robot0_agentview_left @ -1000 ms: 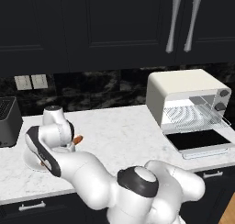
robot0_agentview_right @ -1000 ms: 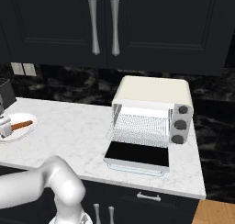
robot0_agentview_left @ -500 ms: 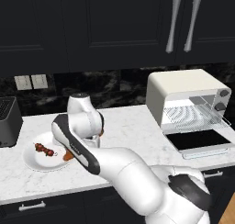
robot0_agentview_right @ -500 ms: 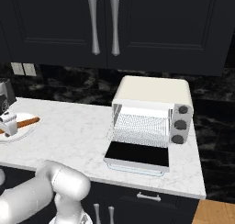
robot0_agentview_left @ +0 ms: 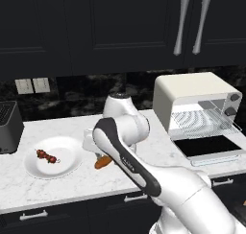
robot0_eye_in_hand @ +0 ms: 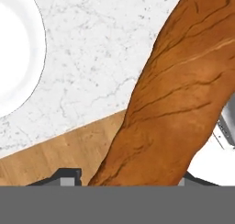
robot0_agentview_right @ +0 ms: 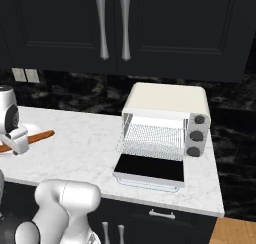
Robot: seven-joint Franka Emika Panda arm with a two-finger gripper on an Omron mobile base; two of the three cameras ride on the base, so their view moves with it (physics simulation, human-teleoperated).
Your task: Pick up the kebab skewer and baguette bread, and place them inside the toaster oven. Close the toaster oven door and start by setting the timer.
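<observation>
Gripping the baguette bread (robot0_eye_in_hand: pixel 174 103), the gripper (robot0_agentview_right: pixel 19 142) hangs over the counter (robot0_agentview_left: pixel 144 156) beside the white plate (robot0_agentview_left: pixel 67 163) — the loaf running between its fingers — kebab skewer (robot0_agentview_left: pixel 46 156) on the plate.

A: Bench (robot0_agentview_left: pixel 72 190): white marble look, grey veins, smooth with a soft sheen; baguette bread (robot0_eye_in_hand: pixel 179 94): orange-brown crust, matt, cracked and rough.

B: Plate (robot0_agentview_left: pixel 69 154): white, smooth, glazed look; toaster oven (robot0_agentview_right: pixel 167 100): cream shell, satin; toaster oven door (robot0_agentview_right: pixel 150 169): dark glossy glass, pale frame; rack (robot0_agentview_right: pixel 152 135): thin bright metal wire.

A: Cabinet handles (robot0_agentview_right: pixel 112 25): brushed silver metal; cabinet fronts (robot0_agentview_left: pixel 96 31): matt black; floor (robot0_eye_in_hand: pixel 50 156): pale wood grain.
</observation>
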